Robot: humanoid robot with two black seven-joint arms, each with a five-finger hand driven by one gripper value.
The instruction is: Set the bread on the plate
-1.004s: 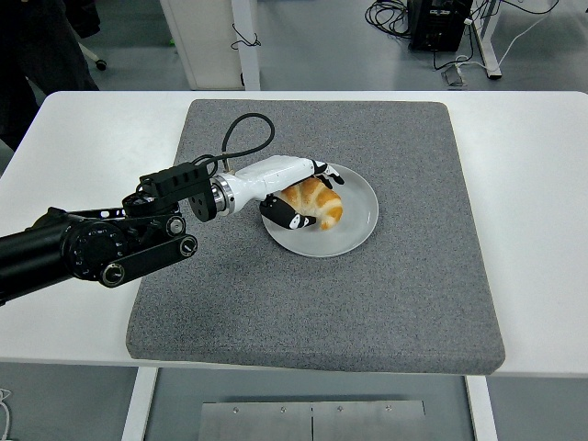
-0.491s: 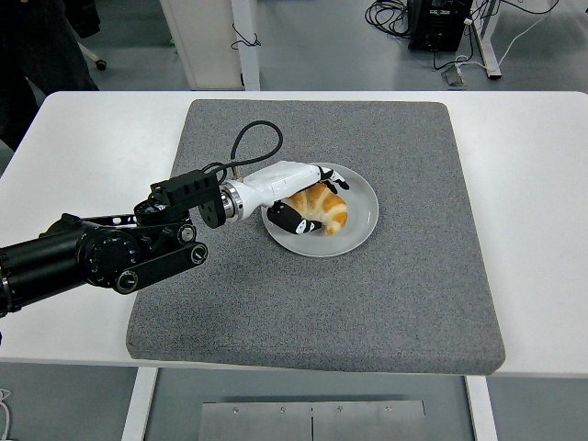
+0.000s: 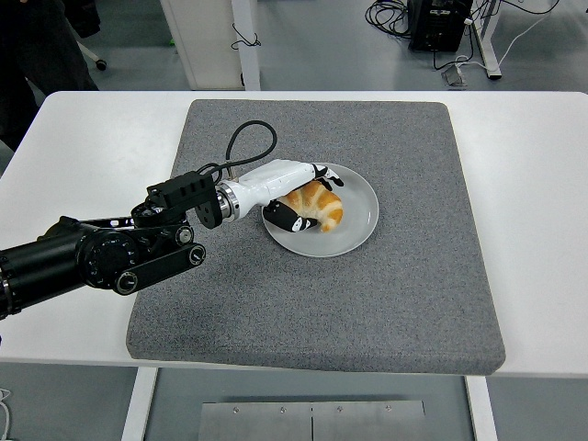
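A golden croissant [image 3: 318, 205] lies on the grey round plate [image 3: 358, 213] in the middle of the grey mat. My left hand [image 3: 296, 195], white with black fingertips, reaches in from the left and curls around the croissant's left end, with fingers above it and the thumb [image 3: 292, 220] below. The bread rests on the plate's left half while the hand still grips it. The right arm does not show.
A large grey felt mat [image 3: 404, 276] covers the middle of the white table [image 3: 533, 184]. A black cable loops above the left wrist. Desk legs and cables stand on the floor beyond the far edge.
The left arm first pushed a little further over the plate with the croissant, then drew slightly back to the left. The hand has stayed closed on the bread throughout.
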